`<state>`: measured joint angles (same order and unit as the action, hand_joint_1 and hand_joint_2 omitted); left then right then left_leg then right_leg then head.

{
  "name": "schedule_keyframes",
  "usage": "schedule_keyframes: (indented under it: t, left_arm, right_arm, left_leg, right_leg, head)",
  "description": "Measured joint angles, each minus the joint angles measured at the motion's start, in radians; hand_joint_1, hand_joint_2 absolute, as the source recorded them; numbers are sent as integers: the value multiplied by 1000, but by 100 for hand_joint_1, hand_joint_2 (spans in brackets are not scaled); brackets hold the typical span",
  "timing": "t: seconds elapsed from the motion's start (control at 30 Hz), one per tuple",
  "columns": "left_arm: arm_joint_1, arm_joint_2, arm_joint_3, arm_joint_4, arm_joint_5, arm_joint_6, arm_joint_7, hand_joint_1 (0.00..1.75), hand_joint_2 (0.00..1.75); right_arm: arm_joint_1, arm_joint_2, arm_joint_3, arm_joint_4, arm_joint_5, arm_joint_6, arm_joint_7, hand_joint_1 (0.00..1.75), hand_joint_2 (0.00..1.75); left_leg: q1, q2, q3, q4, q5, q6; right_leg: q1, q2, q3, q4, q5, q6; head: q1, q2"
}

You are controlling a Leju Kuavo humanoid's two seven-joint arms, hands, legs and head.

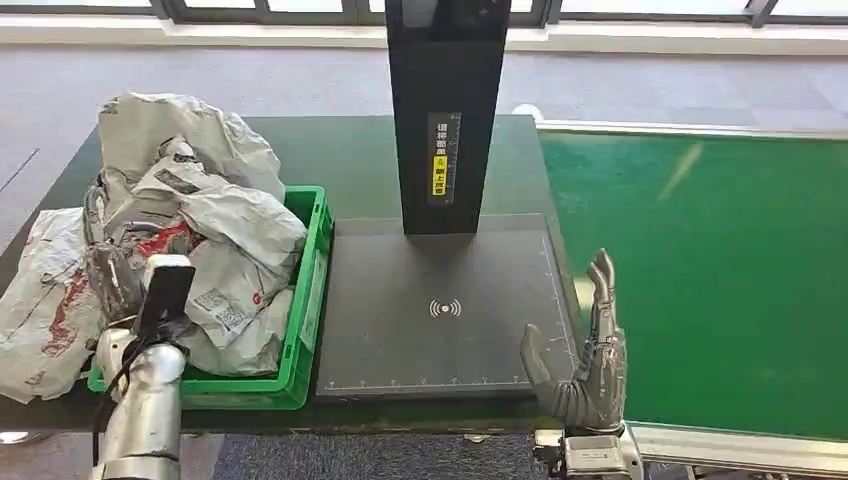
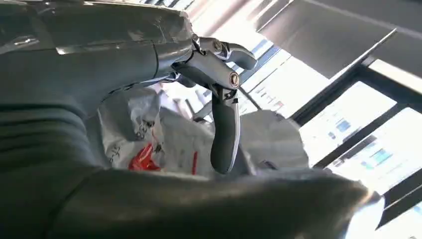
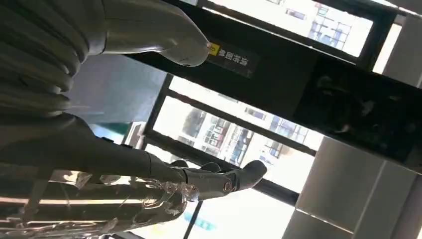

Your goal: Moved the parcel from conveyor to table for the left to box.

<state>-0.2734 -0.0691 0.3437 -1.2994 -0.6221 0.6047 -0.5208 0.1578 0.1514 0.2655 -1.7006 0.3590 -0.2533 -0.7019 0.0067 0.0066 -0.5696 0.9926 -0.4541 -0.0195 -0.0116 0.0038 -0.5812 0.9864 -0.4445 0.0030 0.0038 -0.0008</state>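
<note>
Black post (image 1: 446, 110) bears a yellow-and-white label, unreadable. Right of the green bin (image 1: 312, 270), right hand (image 1: 590, 350) open; left hand (image 1: 165, 295) by its parcels (image 1: 215, 230), grip unclear.

One green crate (image 1: 308, 300) was seen left of the scanner pad (image 1: 440, 305), which was itself one. Several grey parcels (image 1: 215, 215) were heaped in the crate; an exact count could not be made. One more parcel (image 1: 45, 300) was seen left of the crate. One conveyor (image 1: 720, 270) was counted right of the pad.
</note>
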Motion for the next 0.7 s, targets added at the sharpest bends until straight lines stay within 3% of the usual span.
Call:
schedule_keyframes:
  t: [0.2, 0.5, 0.57, 0.63, 0.7]
  left_arm:
    - [100, -59, -77, -162, -33, 3, 26, 0, 0]
    - [170, -93, -175, -226, -116, -71, 116, 0, 0]
    - [181, -101, -196, -244, 71, -143, 13, 0, 0]
    - [195, -109, -231, -265, 339, -351, -102, 0, 0]
    - [213, -113, -268, -276, 441, -493, -153, 0, 0]
  right_arm:
    - [14, 1, 0, -15, 11, -4, 0, 0, 175]
    - [28, 4, 0, -39, 30, 8, 0, 0, 175]
    - [32, 7, -2, -45, 34, 16, 0, 0, 175]
    - [32, 12, -7, -45, 37, 20, 0, 0, 175]
    - [31, 12, -8, -45, 37, 20, 0, 0, 175]
  left_leg:
    - [0, -1, -1, 0, 0, 0]
    - [0, -1, -1, 0, 0, 0]
    - [0, -1, 0, 0, 0, 0]
    - [0, -1, 0, 0, 0, 0]
    - [0, -2, -1, 0, 0, 0]
  right_leg:
    - [0, -1, 0, 0, 0, 0]
    - [1, -2, 0, 0, 0, 0]
    - [0, -1, 0, 0, 0, 0]
    - [0, -1, 0, 0, 0, 0]
    - [0, -2, 0, 0, 0, 0]
  head:
    - [0, 0]
    - [0, 0]
    - [0, 0]
    - [0, 0]
    - [0, 0]
